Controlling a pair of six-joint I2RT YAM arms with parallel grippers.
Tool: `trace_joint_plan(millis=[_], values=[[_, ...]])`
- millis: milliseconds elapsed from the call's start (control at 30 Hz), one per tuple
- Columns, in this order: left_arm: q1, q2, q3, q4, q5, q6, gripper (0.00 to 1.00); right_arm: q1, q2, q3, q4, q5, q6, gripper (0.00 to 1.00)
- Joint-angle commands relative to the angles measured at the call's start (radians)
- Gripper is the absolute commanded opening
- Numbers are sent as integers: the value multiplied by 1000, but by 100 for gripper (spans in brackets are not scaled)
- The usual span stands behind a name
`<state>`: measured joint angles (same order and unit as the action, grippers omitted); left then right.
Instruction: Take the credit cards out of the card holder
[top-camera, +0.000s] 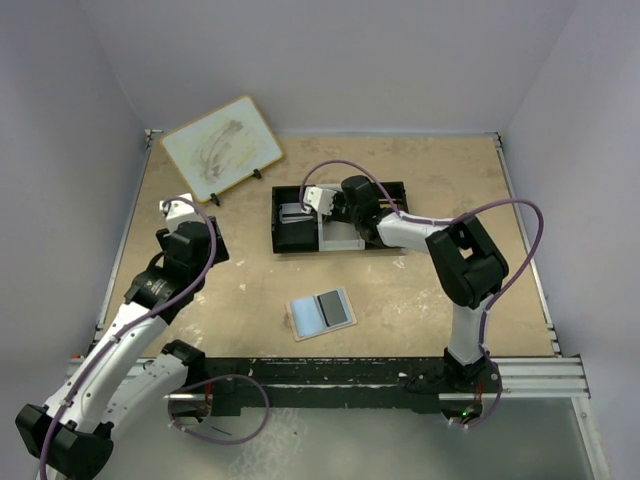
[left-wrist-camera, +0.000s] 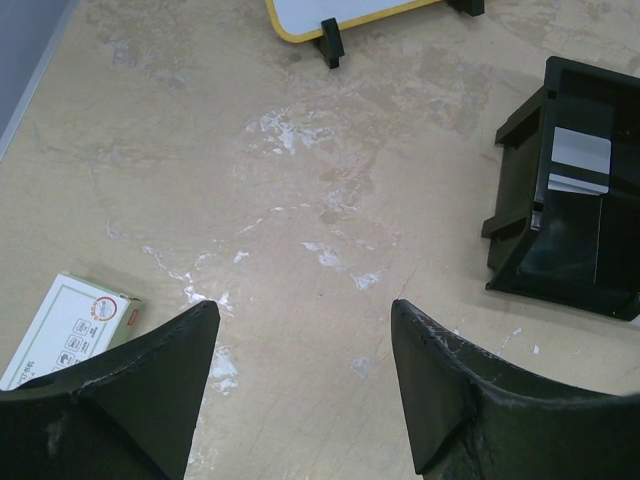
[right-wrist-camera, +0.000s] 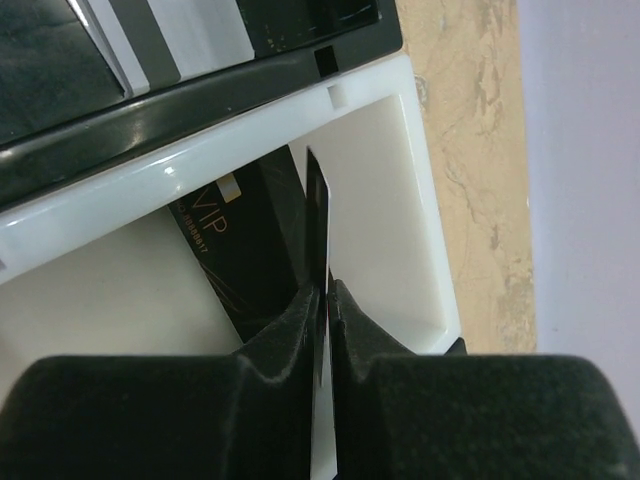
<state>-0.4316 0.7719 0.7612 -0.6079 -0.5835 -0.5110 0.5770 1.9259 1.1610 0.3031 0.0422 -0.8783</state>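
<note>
The edge-on card (right-wrist-camera: 318, 190) nipped in the right pincer (right-wrist-camera: 327, 290) stands out plainly beyond its fingertips, and the dark card (right-wrist-camera: 235, 240) just beside it is part-covered by one finger. The red-and-white box (left-wrist-camera: 70, 325) is half hidden behind a finger of the left pincer (left-wrist-camera: 300, 340).

From above and behind, one camera covers my table (top-camera: 400, 290). My left wrist looks low across it; my right wrist peers past the right gripper (right-wrist-camera: 325, 288), close into the tray (right-wrist-camera: 425, 220) all three share.

The white-and-black left arm (top-camera: 120, 335) leaned along the left edge of the tan table (top-camera: 420, 300), its black two-finger left gripper (left-wrist-camera: 305, 312) spread wide; the right arm (top-camera: 462, 262) extended toward the far edge, right gripper (right-wrist-camera: 326, 292) pinching a thin dark card (right-wrist-camera: 318, 210).
</note>
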Motion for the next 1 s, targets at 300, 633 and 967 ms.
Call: trace_joint_plan(millis=[300,633,967], values=[[7,31,28,20,5,22,68,-3,-23,11,-57,-53,-57,16],[5,45,27,20,14,23,68,-2,-10,26,-95,-35,-71,21],[6,67,27,22,27,27,68,-3,-7,37,-96,-22,-68,22]])
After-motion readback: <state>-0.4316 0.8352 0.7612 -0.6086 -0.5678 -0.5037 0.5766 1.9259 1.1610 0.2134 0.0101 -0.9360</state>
